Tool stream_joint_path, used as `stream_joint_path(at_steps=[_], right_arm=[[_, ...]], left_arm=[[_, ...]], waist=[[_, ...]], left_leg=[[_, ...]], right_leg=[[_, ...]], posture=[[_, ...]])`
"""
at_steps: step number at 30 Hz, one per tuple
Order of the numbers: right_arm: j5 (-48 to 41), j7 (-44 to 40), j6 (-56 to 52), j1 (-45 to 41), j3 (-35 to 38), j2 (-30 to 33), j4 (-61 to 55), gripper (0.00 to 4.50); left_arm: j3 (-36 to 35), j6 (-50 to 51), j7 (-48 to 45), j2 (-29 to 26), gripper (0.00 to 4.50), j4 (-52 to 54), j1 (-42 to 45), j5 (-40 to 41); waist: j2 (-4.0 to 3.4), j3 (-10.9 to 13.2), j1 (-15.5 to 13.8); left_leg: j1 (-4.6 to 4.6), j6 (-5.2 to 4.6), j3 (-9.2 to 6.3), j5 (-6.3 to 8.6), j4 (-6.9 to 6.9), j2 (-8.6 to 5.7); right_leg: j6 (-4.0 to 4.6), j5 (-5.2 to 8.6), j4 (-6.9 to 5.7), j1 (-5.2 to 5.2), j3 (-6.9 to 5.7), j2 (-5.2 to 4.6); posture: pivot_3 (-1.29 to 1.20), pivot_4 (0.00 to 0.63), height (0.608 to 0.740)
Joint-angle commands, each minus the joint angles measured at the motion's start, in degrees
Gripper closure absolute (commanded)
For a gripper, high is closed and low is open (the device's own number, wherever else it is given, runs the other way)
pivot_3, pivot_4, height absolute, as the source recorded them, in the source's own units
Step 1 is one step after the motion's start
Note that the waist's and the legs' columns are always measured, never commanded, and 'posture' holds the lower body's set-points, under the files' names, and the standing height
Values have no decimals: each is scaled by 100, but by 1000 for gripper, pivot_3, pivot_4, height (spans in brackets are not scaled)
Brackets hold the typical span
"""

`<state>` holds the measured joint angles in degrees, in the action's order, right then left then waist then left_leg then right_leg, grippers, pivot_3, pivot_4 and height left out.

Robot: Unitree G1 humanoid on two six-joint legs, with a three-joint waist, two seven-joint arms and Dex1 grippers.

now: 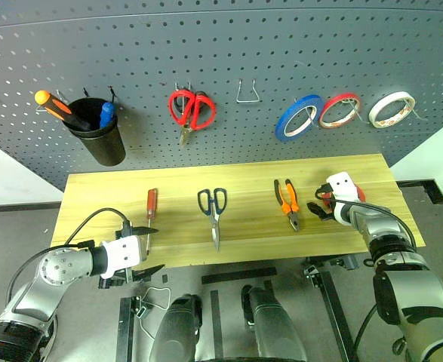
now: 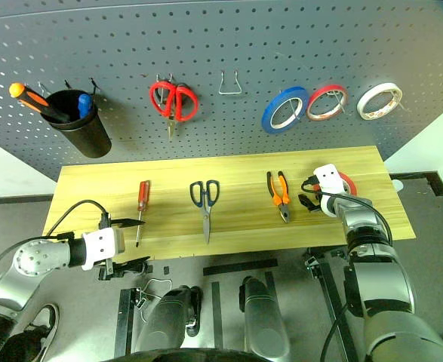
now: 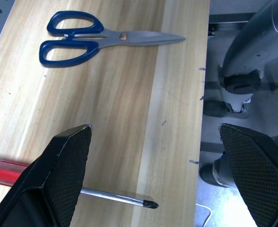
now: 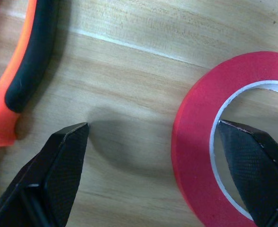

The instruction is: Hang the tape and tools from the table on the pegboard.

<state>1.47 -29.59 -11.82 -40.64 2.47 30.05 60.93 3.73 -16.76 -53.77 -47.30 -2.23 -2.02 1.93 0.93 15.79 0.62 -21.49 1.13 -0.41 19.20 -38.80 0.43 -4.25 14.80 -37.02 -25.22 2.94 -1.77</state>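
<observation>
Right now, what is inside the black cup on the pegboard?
In the black cup stand an orange-handled screwdriver and a blue-handled tool. Only their handles show; the cup's wall covers their lower ends and anything else inside.

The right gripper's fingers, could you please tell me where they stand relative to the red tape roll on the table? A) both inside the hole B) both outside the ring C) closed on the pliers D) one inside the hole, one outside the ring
D: in the right wrist view, one of the right gripper's fingers sits over the hole of the red tape roll, while the other finger stands outside the ring, toward the pliers, over the bare table.
</observation>
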Motion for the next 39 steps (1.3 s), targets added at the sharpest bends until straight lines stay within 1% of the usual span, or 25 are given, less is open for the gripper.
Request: stream_joint_path(at_steps=[1, 8, 9, 11, 15, 16, 17, 20, 22, 23, 26, 29, 33, 36, 39], right_arm=[[22, 62, 5, 100, -16, -112, 143, 1224], [29, 123, 97, 50, -4, -167, 123, 3541], [30, 132, 109, 43, -3, -171, 123, 3767], [21, 132, 109, 67, 4, -159, 65, 3794], [-58, 164, 103, 157, 87, -136, -80, 3794], [-137, 187, 79, 289, 169, -129, -320, 3794], [-203, 205, 54, 433, 237, -127, -580, 3794], [-473, 127, -153, 1220, 449, -130, -2045, 3794], [-634, 42, -336, 1757, 539, -137, -2946, 3794], [-649, 50, -427, 2016, 546, -122, -3319, 3794], [-789, 63, -615, 2580, 663, -103, -4153, 3794], [-997, 92, -664, 3086, 932, -52, -5031, 3794], [-1373, 57, -530, 3692, 1399, -51, -6193, 3794], [-1627, 183, -393, 3990, 1854, -119, -6898, 3795], [-1920, 365, -246, 4140, 2267, -283, -7543, 3795]], left_arm=[[-214, -23, -71, -148, 0, 186, -82, 154], [-280, -30, -134, -186, 0, 149, -29, 136], [-270, -33, -135, -177, 0, 126, -5, 126], [-250, -41, -137, -159, 0, 102, 32, 114], [-196, -83, -120, -103, 0, 17, 136, 77], [-178, -102, -123, -73, 0, -6, 189, 89], [-164, -126, -124, -43, 0, -27, 232, 100], [-155, -154, -122, 28, 0, -99, 363, 122], [-117, -186, -129, 84, 0, -199, 449, 97], [-87, -217, -139, 105, 0, -271, 492, 72], [29, -321, -136, 209, 0, -533, 661, -25], [137, -417, -148, 338, 0, -793, 910, -71], [271, -631, -164, 470, 0, -1242, 1310, -141], [345, -801, -169, 589, 0, -1512, 1556, -167], [389, -957, -184, 681, 0, -1702, 1708, -134]], waist=[[-1, 0, -5], [-1, 1, -22], [-1, 1, -22], [-1, 1, -23], [-1, 0, -23], [-1, 0, -27], [-1, 0, -46], [-5, -2, -143], [-8, -4, -160], [-8, -4, -164], [-8, -5, -204], [-10, -9, -280], [-13, -15, -303], [-13, -16, -298], [-11, -19, -280]], left_leg=[[0, 0, 0, 0, 2, 0], [-1, 1, 4, 0, 9, -2], [-1, 1, 6, 0, 9, -3], [-1, 3, 13, -2, 16, -5], [-1, 7, 14, -4, 31, -6], [0, 11, 14, -6, 42, -6], [0, 18, 14, -11, 57, -6], [-12, 22, 12, -13, 81, 6], [-49, 23, 5, -13, 84, 8], [-86, 27, 4, -16, 79, 7], [-129, 55, 14, -33, 62, -5], [-133, 53, 18, -32, 51, -8], [-129, 46, 16, -32, 39, -13], [-131, 44, 13, -30, -9, -12], [-125, 41, 13, -32, -40, -15]], right_leg=[[1, 0, 1, 0, -8, -7], [2, 0, 9, 1, -40, -35], [2, 0, 10, 1, -51, -46], [2, 0, 13, 1, -72, -65], [2, -1, 27, 1, -84, -73], [2, -1, 34, 1, -86, -74], [2, -2, 44, 1, -93, -77], [2, -2, 70, -5, -141, -84], [2, -2, 76, -31, -162, -86], [1, -2, 76, -63, -166, -87], [-2, -4, 68, -111, -173, -100], [-7, -7, 66, -112, -183, -102], [-11, -13, 45, -110, -188, -98], [-11, -13, 2, -107, -193, -91], [-16, -23, -14, -92, -192, -92]], posture=[[229, 314, 740], [234, 310, 740], [233, 309, 740], [230, 304, 740], [224, 299, 740], [221, 293, 740], [221, 289, 740], [215, 275, 740], [205, 271, 740], [203, 269, 740], [188, 248, 740], [165, 226, 740], [141, 212, 740], [124, 204, 740], [116, 201, 740]])
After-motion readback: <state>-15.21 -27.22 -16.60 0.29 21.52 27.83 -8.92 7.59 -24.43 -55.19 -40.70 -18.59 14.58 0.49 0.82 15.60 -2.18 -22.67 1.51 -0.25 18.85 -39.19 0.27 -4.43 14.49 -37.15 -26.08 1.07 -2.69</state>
